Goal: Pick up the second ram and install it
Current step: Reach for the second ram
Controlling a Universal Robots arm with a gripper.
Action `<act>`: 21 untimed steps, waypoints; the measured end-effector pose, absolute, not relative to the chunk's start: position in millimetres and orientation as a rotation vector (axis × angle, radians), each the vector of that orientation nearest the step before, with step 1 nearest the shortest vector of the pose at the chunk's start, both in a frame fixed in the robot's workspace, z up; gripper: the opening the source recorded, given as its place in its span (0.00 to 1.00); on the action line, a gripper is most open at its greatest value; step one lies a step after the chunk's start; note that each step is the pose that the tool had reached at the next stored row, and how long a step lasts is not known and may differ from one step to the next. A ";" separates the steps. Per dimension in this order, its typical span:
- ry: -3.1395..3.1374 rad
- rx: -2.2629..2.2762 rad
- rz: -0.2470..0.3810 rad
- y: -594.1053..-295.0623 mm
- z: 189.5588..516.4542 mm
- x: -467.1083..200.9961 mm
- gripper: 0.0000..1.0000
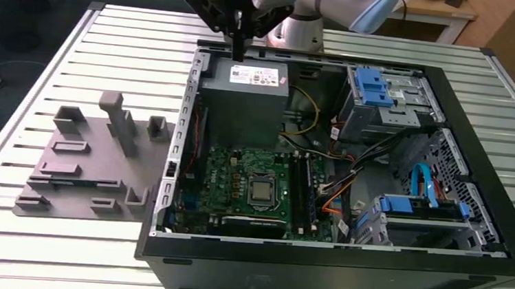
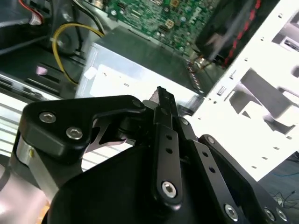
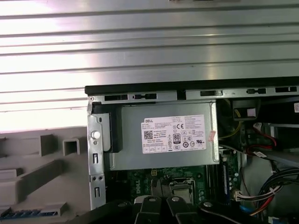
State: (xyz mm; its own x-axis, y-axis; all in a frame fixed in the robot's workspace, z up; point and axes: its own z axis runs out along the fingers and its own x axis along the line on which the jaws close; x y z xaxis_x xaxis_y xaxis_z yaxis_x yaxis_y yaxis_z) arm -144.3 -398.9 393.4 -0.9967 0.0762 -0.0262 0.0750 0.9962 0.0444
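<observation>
My gripper hangs above the far end of the open computer case, just over the grey power supply. Its dark fingers are shut, and I see nothing held between them. In the first wrist view the gripper shows at the bottom edge, below the power supply's white label. The second ram looks like a thin dark strip lying low in the grey tray at the exterior view's left, well away from my gripper. It also appears as a bluish strip in the first wrist view. The memory slots run beside the processor socket.
The black case lies on its side on a slatted metal table. Inside are the green motherboard, a blue-latched drive cage, a second drive bay and loose cables. Upright holder blocks stand on the tray.
</observation>
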 end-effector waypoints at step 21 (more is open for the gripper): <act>3.108 0.118 0.068 -398.9 393.1 -206.0 0.07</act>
